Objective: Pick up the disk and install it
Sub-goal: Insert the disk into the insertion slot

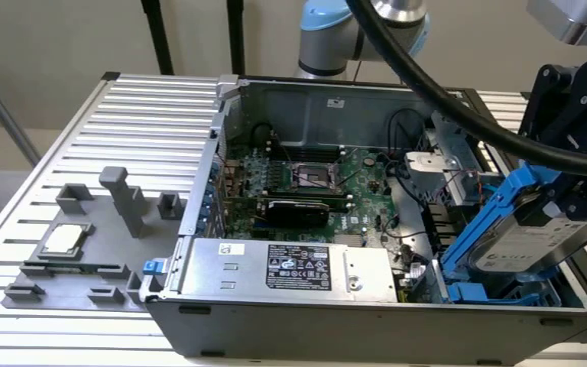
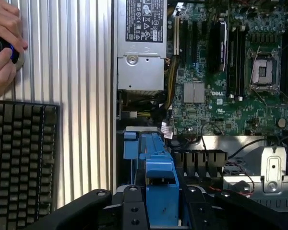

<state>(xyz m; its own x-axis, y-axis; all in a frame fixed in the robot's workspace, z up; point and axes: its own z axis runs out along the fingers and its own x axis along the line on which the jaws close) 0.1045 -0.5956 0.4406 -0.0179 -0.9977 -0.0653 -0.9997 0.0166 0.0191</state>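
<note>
One ribbed metal desk (image 1: 141, 115) carries an open computer case (image 1: 375, 321) lying on its side. Inside the case, a large silver box with a black label (image 1: 283, 267) sits along the near wall, with a green motherboard (image 1: 360, 164) behind it. At the exterior view's right, a black gripper (image 1: 579, 210) reaches down over the case, its jaws closed on the disk (image 1: 523, 248). The disk is a silver-grey drive with a white label in a bright blue frame. It is held tilted, with its lower end down inside the case's near corner by more blue plastic. A grey fixture tray (image 1: 28, 290) on the desk at the exterior view's left holds a small square chip (image 1: 64, 239). In the wrist view, a keyboard (image 2: 21, 158) lies on the desk near a person's hand (image 2: 5, 43).
</note>
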